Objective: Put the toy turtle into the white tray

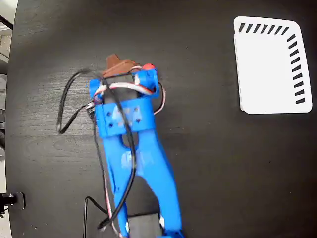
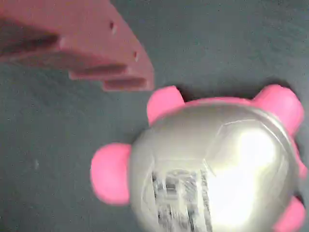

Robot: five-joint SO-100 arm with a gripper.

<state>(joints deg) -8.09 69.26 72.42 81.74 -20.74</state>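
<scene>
Gold toy turtle (image 2: 212, 164) close in wrist view, white tray (image 1: 270, 67) fixed-view only

silver-gold pink-legged toy turtle (image 2: 212, 164), white dark-slotted tray (image 1: 270, 69), blue arm (image 1: 138, 163)

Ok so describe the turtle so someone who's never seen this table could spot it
On the black table, look under the tip of the blue arm, far left of the white tray. The turtle sits there: a shiny metallic dome with bright pink head and legs, the only small toy in view.
</scene>
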